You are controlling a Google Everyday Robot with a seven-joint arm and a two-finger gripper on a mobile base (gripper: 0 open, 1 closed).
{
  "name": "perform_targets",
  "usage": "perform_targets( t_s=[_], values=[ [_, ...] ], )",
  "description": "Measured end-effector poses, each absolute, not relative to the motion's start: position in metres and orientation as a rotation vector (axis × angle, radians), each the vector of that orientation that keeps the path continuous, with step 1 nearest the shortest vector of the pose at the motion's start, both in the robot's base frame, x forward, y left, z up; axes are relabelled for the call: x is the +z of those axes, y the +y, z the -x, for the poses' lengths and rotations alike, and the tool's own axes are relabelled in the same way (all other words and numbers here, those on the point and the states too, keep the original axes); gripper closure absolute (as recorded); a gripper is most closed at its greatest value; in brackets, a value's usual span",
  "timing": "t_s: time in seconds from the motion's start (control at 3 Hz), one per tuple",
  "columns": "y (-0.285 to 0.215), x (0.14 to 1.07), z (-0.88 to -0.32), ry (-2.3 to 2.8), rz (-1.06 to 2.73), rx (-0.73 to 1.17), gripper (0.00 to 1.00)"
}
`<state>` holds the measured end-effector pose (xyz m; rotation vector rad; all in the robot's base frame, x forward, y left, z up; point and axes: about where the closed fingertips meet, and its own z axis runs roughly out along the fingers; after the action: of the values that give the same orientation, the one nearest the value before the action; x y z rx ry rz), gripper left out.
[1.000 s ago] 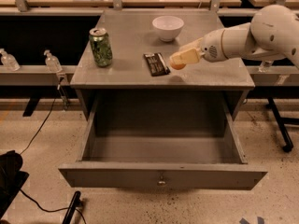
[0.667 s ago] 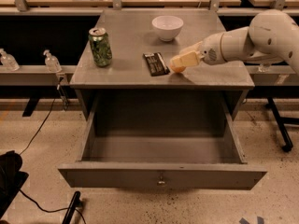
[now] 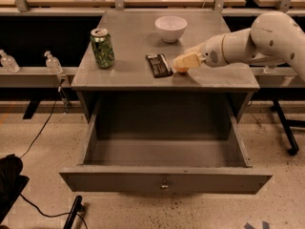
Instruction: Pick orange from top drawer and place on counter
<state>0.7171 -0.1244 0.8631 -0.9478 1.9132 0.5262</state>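
Note:
The gripper (image 3: 184, 63) reaches in from the right over the grey counter (image 3: 128, 73), low over its front right part. Its pale fingers (image 3: 188, 60) are opening around the orange (image 3: 181, 69), which shows only as a small orange patch under them, at or just above the counter surface. The top drawer (image 3: 164, 178) is pulled fully open below. Its inside looks empty, and its small knob sits in the middle of the front panel.
On the counter stand a green can (image 3: 102, 47) at the left and a white bowl (image 3: 170, 27) at the back. A black packet (image 3: 158, 65) lies just left of the gripper. Wooden benches run behind. Cables and a black object lie on the floor at left.
The arm has sunk slightly and the gripper with the orange sits a little lower over the counter. The drawer and other objects have not moved.

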Motion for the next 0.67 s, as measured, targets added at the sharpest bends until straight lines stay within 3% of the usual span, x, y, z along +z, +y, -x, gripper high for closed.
perform_targets(
  t_s=[0.33, 0.67],
  values=[
    [-0.1218, 0.8617, -0.7174, 1.913, 0.951, 0.530, 0.00],
    [-0.1214, 0.8615, -0.7174, 1.913, 0.952, 0.531, 0.00]
  ],
)
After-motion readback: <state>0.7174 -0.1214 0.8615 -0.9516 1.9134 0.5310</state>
